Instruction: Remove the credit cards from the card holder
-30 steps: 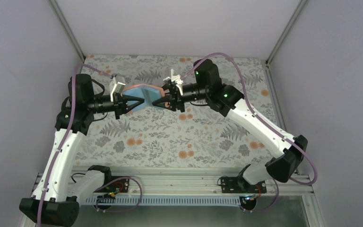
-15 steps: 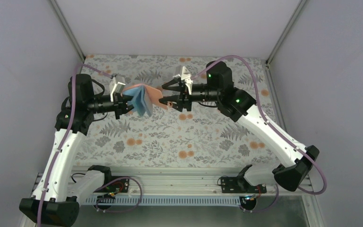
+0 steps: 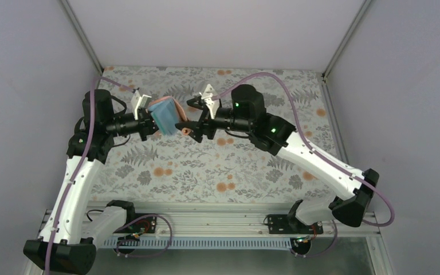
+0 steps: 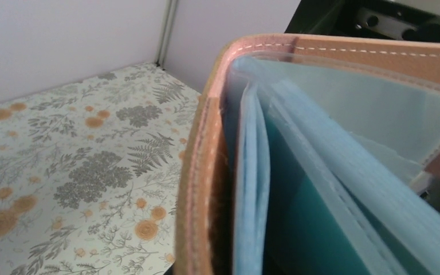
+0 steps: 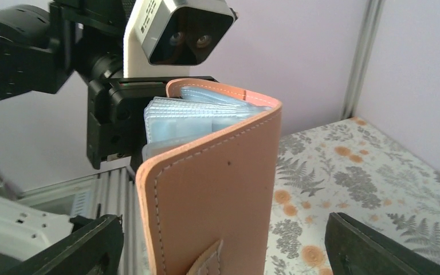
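The card holder (image 3: 166,114) hangs in the air above the table, with my left gripper (image 3: 150,122) shut on its left side. In the left wrist view its reddish-brown cover (image 4: 203,172) and light blue sleeves (image 4: 252,189) fill the right half of the frame. A teal green credit card (image 4: 303,229) shows between the sleeves. My left fingers are hidden there. My right gripper (image 3: 187,114) is open just right of the holder. In the right wrist view the holder's outer cover (image 5: 217,189) and strap stand between my right fingers (image 5: 80,246), touching neither.
The floral table cloth (image 3: 217,166) lies below both arms. The left wrist camera housing (image 5: 177,28) sits close behind the holder in the right wrist view. Grey walls and a metal corner post (image 5: 364,51) close in the back and sides.
My right gripper let go of the holder's cover and opened wide. The holder, spread open between both grippers before, has folded nearly shut against the left gripper. The right gripper now straddles the cover.
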